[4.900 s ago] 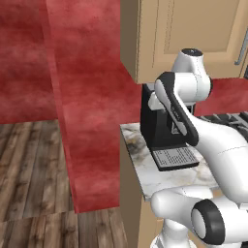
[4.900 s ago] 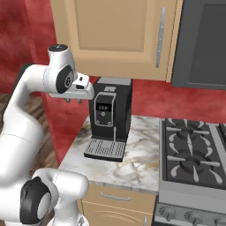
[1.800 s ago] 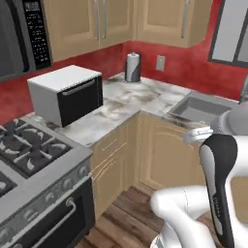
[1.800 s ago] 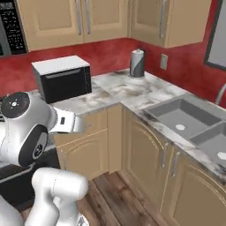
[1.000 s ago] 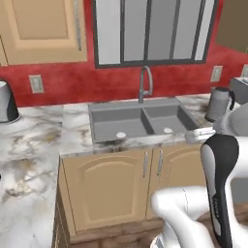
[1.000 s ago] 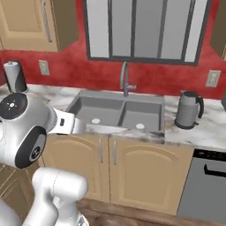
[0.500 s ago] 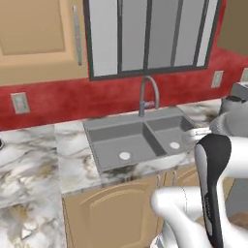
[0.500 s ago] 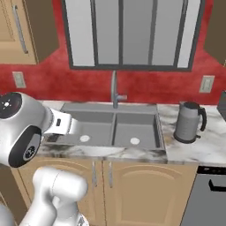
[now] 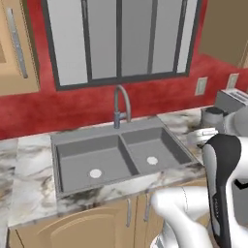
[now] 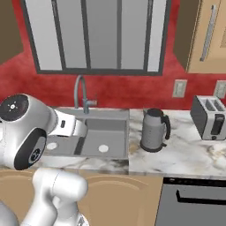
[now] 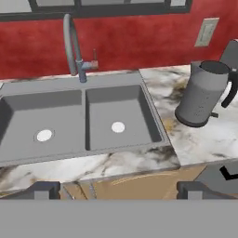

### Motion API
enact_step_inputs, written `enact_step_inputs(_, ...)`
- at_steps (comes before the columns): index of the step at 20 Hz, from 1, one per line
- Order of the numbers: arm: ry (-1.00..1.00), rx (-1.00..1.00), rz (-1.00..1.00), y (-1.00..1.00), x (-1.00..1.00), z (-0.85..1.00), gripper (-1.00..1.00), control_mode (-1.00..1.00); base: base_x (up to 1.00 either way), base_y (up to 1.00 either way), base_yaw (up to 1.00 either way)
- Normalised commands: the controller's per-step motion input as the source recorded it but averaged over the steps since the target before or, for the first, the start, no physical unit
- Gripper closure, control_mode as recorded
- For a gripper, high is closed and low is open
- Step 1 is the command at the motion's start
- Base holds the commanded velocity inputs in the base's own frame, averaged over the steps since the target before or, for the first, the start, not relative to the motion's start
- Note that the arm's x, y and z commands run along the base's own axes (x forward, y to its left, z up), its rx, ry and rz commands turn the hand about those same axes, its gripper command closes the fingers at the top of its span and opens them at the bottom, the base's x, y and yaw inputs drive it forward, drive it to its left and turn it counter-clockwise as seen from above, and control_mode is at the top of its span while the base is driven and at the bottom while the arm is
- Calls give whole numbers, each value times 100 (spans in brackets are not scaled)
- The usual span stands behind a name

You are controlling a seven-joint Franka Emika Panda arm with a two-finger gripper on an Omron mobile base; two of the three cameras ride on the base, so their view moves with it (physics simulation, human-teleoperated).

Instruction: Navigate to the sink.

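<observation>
Sink set in marble worktop below the window, directly ahead of the base. Faucet at sink's rear centre. Grey kettle just right of sink; toaster further right. Hand released, fingertips apart, grasping nothing, in front of sink.

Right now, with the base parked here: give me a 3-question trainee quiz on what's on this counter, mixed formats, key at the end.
1. True or false: the sink has two basins, each with a round pale drain.
2. Multiple choice: in the right base view, what stands on the counter between the sink and the toaster? A) a microwave B) a kettle C) a coffee machine
3. Fill in: the faucet rises at the sink's rear edge, under the ____.

Key:
1. true
2. B, the kettle
3. window
</observation>
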Motion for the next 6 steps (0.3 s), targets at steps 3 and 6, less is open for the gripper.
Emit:
enact_step_inputs(3,0,0,0,0,0,0,-100,100,79,38,6)
enact_step_inputs(6,0,0,0,0,0,0,-100,100,74,61,8)
